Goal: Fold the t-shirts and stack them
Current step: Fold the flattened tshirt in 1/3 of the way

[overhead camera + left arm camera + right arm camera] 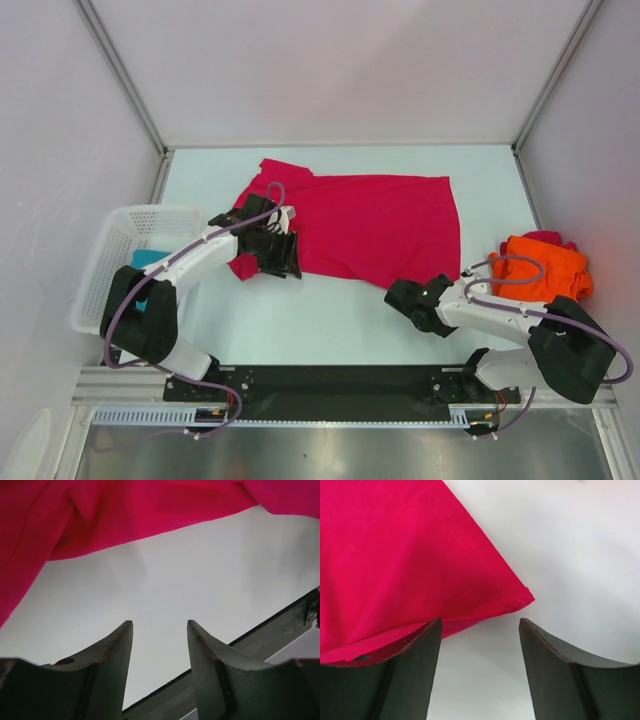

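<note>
A crimson-pink t-shirt [370, 225] lies spread across the middle of the table. My left gripper [285, 262] is at its left sleeve end. In the left wrist view this gripper [160, 625] is open and empty over bare table, with the shirt [100, 515] just beyond the tips. My right gripper [400, 297] is at the shirt's near hem. In the right wrist view it [480, 622] is open and empty, with a hemmed corner of the shirt [395, 555] just ahead of the right finger. A bunched orange t-shirt [540, 268] lies at the right. A teal t-shirt [150, 262] lies in the basket.
A white mesh basket [115, 235] stands at the table's left edge, beside the left arm. Some pink cloth [550, 238] shows behind the orange shirt. The black front rail [260, 635] runs along the near edge. Walls enclose the back and both sides.
</note>
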`<state>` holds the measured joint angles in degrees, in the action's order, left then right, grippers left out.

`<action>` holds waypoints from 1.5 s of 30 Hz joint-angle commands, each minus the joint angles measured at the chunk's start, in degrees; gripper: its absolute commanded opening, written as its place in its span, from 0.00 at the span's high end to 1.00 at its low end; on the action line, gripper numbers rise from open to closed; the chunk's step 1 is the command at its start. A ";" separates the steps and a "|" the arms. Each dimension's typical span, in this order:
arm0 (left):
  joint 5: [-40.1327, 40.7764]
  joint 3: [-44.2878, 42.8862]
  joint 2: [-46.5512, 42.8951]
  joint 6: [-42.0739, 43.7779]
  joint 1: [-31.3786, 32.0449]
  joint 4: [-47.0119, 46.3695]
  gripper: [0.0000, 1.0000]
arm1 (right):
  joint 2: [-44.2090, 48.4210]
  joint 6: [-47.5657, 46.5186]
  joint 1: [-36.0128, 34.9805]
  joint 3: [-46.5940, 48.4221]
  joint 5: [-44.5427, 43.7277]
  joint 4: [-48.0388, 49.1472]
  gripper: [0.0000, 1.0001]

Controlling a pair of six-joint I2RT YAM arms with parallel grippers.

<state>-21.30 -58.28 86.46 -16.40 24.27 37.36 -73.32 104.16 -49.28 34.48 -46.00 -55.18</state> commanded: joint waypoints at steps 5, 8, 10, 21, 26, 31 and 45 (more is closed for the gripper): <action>-1.20 0.27 -1.90 1.46 0.25 -1.42 0.47 | -0.68 -2.73 1.90 -1.61 -1.02 3.67 0.36; -1.38 0.27 -1.82 1.46 0.25 -1.59 0.47 | -0.86 -4.40 3.13 -1.61 -1.46 4.38 0.37; -1.46 0.19 -1.90 1.46 0.25 -1.51 0.47 | -1.12 -5.28 4.01 -1.43 -1.81 4.46 0.37; -1.46 0.54 -2.34 1.55 0.25 -1.77 0.48 | -1.91 -7.48 6.73 -0.99 -2.08 5.08 0.34; -1.38 0.54 -2.34 1.55 0.25 -1.77 0.48 | -3.14 -9.67 6.74 -1.26 -1.29 8.06 0.85; -1.29 0.54 -2.17 1.55 0.25 -1.77 0.48 | -3.23 -9.68 5.69 0.49 -2.42 6.76 1.00; 0.73 -0.60 -2.96 1.46 0.16 -0.63 0.48 | -4.82 -20.03 11.04 18.52 -14.38 -3.54 1.00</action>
<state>-21.19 -58.06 86.43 -16.40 24.25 37.19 -77.76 89.54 -42.13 50.39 -53.89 -56.73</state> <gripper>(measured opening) 0.525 0.018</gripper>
